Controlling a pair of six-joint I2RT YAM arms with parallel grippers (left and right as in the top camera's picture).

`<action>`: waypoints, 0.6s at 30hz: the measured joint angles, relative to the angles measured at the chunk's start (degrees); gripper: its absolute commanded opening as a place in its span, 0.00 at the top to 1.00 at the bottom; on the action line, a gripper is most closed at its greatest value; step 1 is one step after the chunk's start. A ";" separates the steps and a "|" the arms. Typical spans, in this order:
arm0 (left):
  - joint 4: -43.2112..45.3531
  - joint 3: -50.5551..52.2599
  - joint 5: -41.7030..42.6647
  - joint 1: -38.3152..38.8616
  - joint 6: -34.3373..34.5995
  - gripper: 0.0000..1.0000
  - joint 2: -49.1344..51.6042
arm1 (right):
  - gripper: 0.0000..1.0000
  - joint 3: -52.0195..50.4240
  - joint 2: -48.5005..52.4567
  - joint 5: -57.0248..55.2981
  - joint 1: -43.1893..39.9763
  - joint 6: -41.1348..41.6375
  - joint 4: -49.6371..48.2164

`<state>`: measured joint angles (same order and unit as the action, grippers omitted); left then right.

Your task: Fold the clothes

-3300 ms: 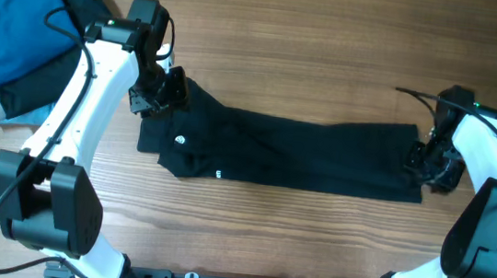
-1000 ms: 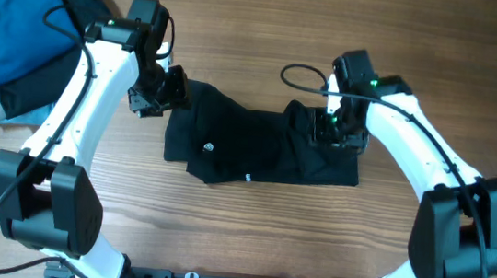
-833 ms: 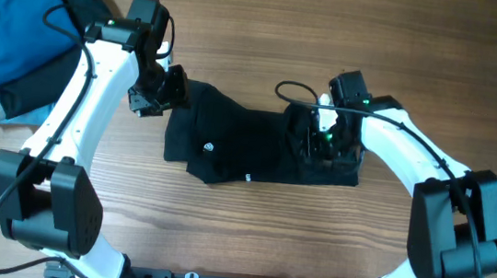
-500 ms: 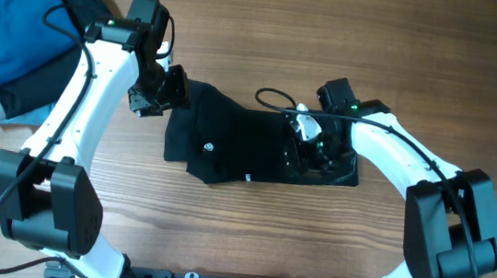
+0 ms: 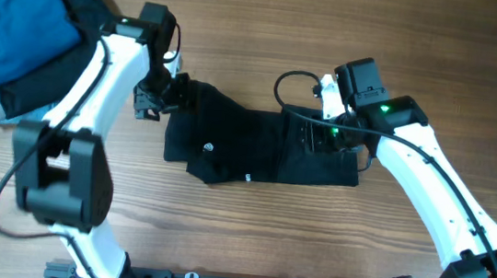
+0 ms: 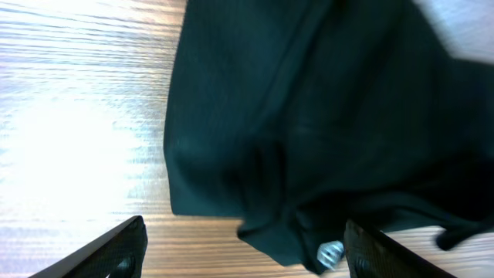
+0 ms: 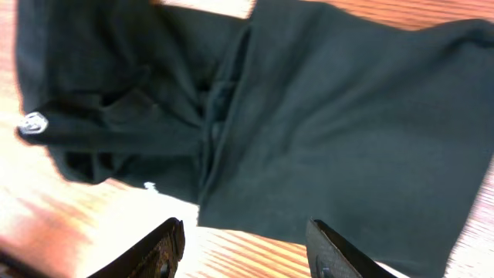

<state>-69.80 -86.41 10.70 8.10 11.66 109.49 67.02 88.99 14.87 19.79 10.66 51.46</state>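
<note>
The black garment [image 5: 257, 147] lies folded in half on the wooden table, its right half laid over the middle. It also fills the left wrist view [image 6: 324, 116] and the right wrist view [image 7: 332, 131]. My left gripper [image 5: 162, 100] is open over the garment's upper left corner, its fingers [image 6: 243, 251] spread with nothing between them. My right gripper [image 5: 315, 135] is open above the folded edge, its fingers [image 7: 247, 247] apart and empty over the table.
A pile of clothes, blue [image 5: 16, 13] over dark pieces [image 5: 38, 75], sits at the table's far left corner. A small silver snap [image 6: 330, 251] shows on the garment's lower edge.
The right arm carried the garment's right end over to the middle, let it go and lifted a little. The left arm shifted slightly and opened its gripper wider.
</note>
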 measured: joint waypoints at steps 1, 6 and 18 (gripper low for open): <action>0.15 0.00 0.02 0.00 -1.95 0.19 3.06 | 0.42 0.00 -0.07 -1.86 0.00 0.28 0.09; 1.55 0.04 4.26 0.11 -8.68 0.19 12.28 | 0.41 0.00 -0.07 -3.61 0.00 1.14 0.15; 2.05 0.81 7.58 3.02 -10.47 0.96 15.12 | 0.39 0.00 -0.07 -5.84 0.00 1.66 0.26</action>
<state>-67.75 -85.60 18.28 11.11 1.19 124.62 67.02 88.92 9.04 19.79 12.32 51.72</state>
